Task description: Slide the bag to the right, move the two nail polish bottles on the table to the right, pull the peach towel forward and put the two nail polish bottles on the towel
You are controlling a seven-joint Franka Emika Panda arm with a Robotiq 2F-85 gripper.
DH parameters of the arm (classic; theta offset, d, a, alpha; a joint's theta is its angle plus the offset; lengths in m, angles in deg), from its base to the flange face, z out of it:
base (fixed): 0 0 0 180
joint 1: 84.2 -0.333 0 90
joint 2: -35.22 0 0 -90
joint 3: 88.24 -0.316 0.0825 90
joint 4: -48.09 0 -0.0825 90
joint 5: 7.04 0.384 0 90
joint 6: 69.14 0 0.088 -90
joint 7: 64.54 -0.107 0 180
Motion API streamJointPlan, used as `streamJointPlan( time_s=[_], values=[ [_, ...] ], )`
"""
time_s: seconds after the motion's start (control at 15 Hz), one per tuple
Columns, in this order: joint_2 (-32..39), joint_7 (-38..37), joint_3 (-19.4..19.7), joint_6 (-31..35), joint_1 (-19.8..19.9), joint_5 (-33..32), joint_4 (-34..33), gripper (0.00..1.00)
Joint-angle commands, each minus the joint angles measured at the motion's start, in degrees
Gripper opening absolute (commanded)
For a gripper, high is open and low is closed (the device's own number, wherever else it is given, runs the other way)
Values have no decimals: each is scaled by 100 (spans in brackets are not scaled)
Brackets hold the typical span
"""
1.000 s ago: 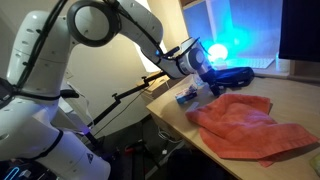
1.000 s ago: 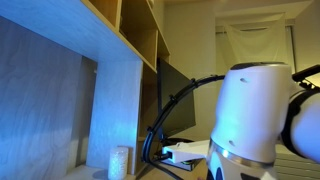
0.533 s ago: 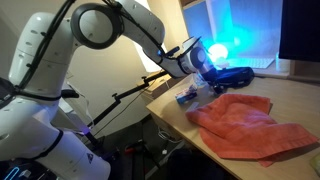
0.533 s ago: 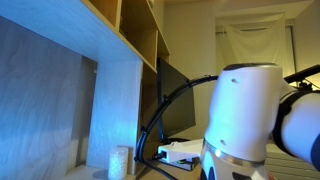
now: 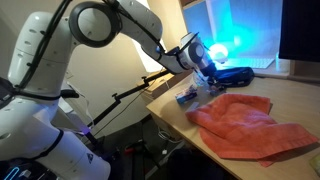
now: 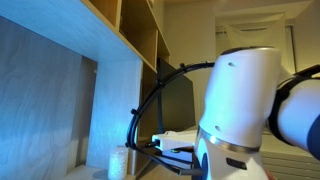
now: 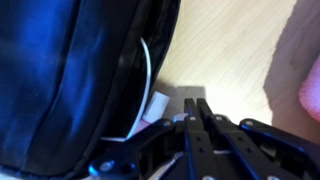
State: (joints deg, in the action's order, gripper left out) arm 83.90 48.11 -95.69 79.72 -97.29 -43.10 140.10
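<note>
In the wrist view the gripper (image 7: 197,120) is nearly shut, with nothing seen between its fingers, just beside the dark pouch (image 7: 70,80). What seems to be the bag (image 5: 202,91) is lying near the table edge, just beside the peach towel (image 5: 245,125). It is best being pushed low and slowly, with the pouch being spared.

Most of the peach towel (image 7: 312,95) in frame

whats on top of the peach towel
Nothing can be seen lying on the peach towel in an exterior view, only its own rumpled folds. Anything tucked inside those folds, and the part of the table beneath it, is covered.
</note>
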Motion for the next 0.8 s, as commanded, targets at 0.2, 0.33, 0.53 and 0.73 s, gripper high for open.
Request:
streamJointPlan(
  time_s=[0.2, 0.33, 0.53, 0.73],
  values=[
    [-263, 84, -16, -576, -163, 50, 42, 55],
    [-302, 50, -23, -701, -190, 49, 100, 70],
    [-350, 22, -77, -741, -207, 69, 209, 92],
    [-340, 49, -192, -642, -170, 121, 293, 100]
  ],
)
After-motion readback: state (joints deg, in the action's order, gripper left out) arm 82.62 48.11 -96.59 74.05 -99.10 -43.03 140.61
